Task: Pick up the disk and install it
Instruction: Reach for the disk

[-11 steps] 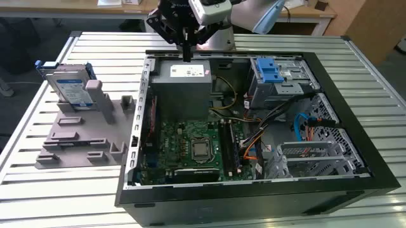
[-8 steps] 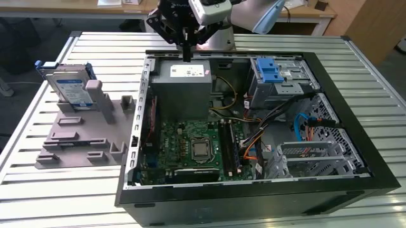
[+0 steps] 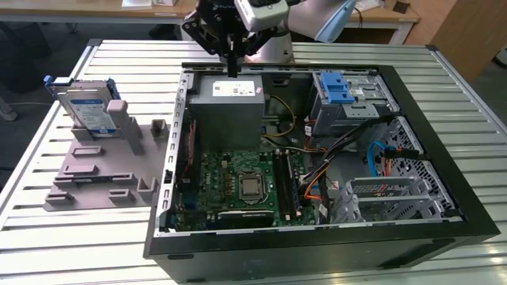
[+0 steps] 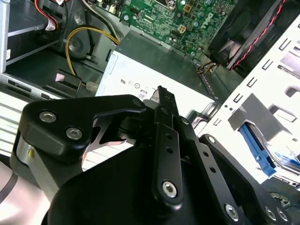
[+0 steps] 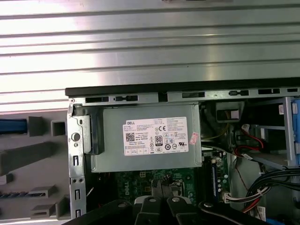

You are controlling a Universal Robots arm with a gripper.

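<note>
Gripper [image 3: 232, 71], jaws together and empty, hangs over the power supply [image 3: 230, 101], well apart from the disk [image 3: 85, 110]; gripping it squarely seems key.

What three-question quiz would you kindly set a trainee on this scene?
1. True or false: the disk stands on edge in the grey fixture, outside the computer case.
2. The gripper hangs nearest to: A the power supply; B the disk; C the grey fixture.
3. Short answer: in the exterior view, on which side of the computer case is the disk?
Key: 1 true; 2 A; 3 the left.
</note>
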